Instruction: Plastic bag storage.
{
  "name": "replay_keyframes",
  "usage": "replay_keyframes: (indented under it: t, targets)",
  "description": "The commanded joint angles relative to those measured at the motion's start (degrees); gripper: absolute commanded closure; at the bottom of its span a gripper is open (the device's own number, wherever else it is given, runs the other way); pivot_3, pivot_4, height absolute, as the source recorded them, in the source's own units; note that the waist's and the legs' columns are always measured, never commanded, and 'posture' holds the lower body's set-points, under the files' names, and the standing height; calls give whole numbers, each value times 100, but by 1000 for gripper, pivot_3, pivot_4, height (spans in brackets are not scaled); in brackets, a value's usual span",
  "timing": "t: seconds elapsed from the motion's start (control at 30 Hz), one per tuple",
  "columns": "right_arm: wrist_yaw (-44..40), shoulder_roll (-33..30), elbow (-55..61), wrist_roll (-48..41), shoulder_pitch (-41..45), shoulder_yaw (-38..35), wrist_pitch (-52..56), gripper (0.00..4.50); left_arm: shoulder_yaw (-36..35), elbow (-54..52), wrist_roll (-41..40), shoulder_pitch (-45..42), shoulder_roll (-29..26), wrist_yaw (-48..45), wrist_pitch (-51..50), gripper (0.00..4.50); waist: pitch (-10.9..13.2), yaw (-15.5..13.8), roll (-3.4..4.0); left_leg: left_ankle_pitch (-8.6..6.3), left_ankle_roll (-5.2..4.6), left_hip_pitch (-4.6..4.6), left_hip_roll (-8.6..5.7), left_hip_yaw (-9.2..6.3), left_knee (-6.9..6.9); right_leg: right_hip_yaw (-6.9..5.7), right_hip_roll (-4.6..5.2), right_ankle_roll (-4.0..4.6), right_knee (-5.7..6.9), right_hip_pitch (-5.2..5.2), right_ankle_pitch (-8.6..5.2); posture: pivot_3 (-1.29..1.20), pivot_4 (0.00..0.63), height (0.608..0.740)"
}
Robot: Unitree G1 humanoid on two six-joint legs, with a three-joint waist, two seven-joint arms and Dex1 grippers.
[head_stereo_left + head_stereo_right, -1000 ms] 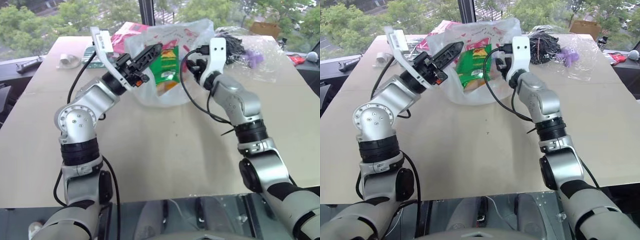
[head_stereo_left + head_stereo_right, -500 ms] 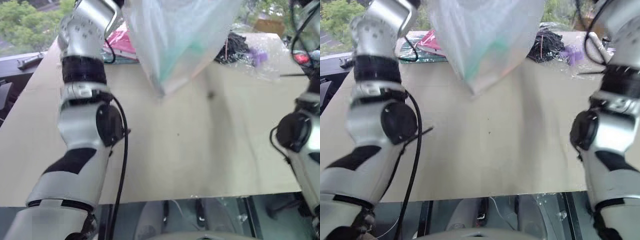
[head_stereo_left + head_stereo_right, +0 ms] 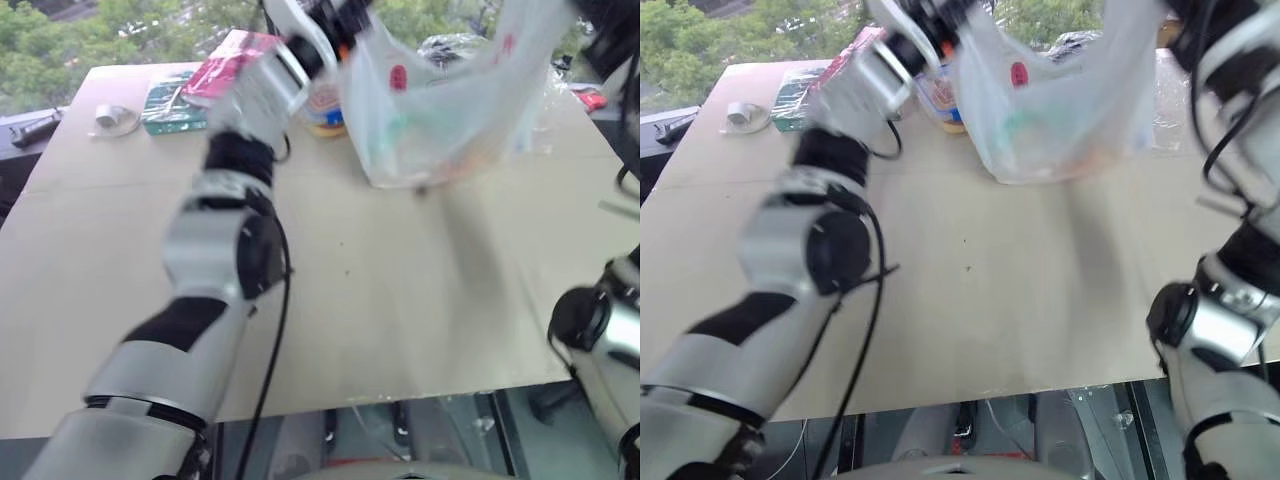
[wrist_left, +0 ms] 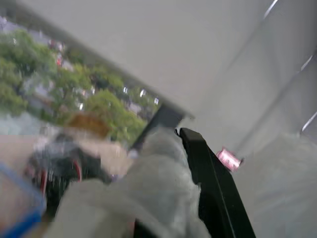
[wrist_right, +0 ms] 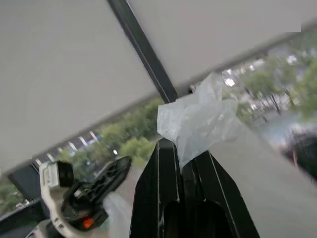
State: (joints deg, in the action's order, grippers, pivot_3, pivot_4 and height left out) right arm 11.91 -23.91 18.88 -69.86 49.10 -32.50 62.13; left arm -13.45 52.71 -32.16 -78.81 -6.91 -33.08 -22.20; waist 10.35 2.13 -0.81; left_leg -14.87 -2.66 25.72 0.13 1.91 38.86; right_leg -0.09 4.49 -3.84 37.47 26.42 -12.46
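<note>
The right gripper is clamped tight on a bunched tuft of the bag, the film puffing out just past its black fingers. The left gripper is likewise closed, with crumpled film wadded against its one visible finger; in the right wrist view it shows as a shut pair of fingers with white plastic trailing below. Between the two, the bag hangs stretched and raised above the table, its belly sagging low near the far middle of the tabletop, whether touching it or just above I cannot tell. It looks very light, thin and limp, crinkly and probably slippery, so it should fold wherever it is unsupported and could tear or slide out of a shallow pinch; the gathered upper edge or handle loops seem the soundest places to hold, as both grippers do now. Faint green and orange patches show through the film at its low point, so something appears to be inside, though what is unclear. Behind the bag a clear food box lies on the table, with a pink packet and a small white holder farther to the left.
</note>
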Motion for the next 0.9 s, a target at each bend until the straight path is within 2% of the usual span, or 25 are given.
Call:
replay_keyframes:
  t: [0.03, 0.13, 0.23, 0.27, 0.37, 0.47, 0.57, 0.67, 0.7, 0.73, 0.9]
  targets:
    - [331, 206, 1376, -705, -1692, 566, 326, 4437, 409, -1699, 78, 1051, 352, 245, -489, 4500, 0, -18, 0, -1, -2, -10, 4, -5, 21, -15, -3, 1, -1, -26, -1, 0, 150, 740]
    - [318, 45, 2170, -1381, -3196, 966, 247, 4437, 475, -3356, -231, 2049, 239, 402, -1269, 4500, 9, 35, 5, -1, -6, -16, 5, -12, 50, 3, 0, 0, 23, -29, 2, 0, 150, 740]
    - [88, -423, 2802, -1746, -4526, 1160, 174, 4437, 397, -4505, -444, 2905, -204, 487, -1983, 4500, 10, 13, 3, -2, -19, -44, 3, 0, 65, 27, -2, 0, 39, -37, 9, 0, 150, 740]
    - [-1, -562, 2880, -1763, -4879, 1186, 117, 4437, 446, -4812, -424, 3187, -395, 429, -2093, 4500, 6, 12, 3, -13, -39, -93, 7, -3, 63, 23, -6, 1, 38, -90, 8, 0, 150, 740]
    - [-480, -969, 2806, -962, -5617, 1353, -19, 4437, 588, -5525, -483, 3989, -953, 83, -2334, 4500, 0, 6, 2, -18, -42, -250, 19, -1, 41, 25, -24, 3, -7, -249, 2, 0, 150, 740]
    - [-1033, -1314, 2540, 31, -6075, 1560, -335, 4500, 663, -5933, -488, 4543, -1361, -269, -2282, 3721, -8, -26, -7, -18, -41, -290, 29, 1, 36, 25, -33, 23, -48, -300, -9, 0, 150, 740]
    - [-1603, -1611, 2076, 1382, -6380, 1765, -1087, 4500, 758, -6216, -330, 5047, -1696, -596, -1971, 2331, -12, -114, -14, -18, -43, -285, 26, 5, 41, 36, -34, 34, -53, -299, 2, 0, 150, 740]
    - [-2547, -1615, 1981, 2026, -6830, 1654, -1975, 3662, 832, -6484, 62, 5773, -2140, -909, -1393, 929, -14, -159, -12, -25, -52, -281, 24, 17, 34, 50, -36, 32, -56, -292, 4, 0, 150, 740]
    - [-2855, -1695, 2034, 2329, -7053, 1645, -2281, 3255, 792, -6559, 135, 6013, -2276, -1064, -1165, 541, -14, -163, -12, -25, -53, -281, 25, 18, 31, 51, -38, 23, -56, -289, 8, 0, 150, 740]
    - [-3041, -1782, 2089, 2663, -7295, 1599, -2542, 2658, 677, -6615, 158, 6239, -2376, -1143, -1003, 8, -14, -164, -12, -26, -53, -280, 28, 19, 26, 52, -41, 18, -62, -288, 11, 0, 150, 740]
    - [-3909, -1737, 2559, 3285, -8442, 766, -3479, 259, 193, -6832, 210, 7303, -2800, -1489, -385, 0, -17, -203, -20, -33, -60, -265, 38, 29, 21, 55, -39, 29, -74, -272, 2, 0, 150, 740]
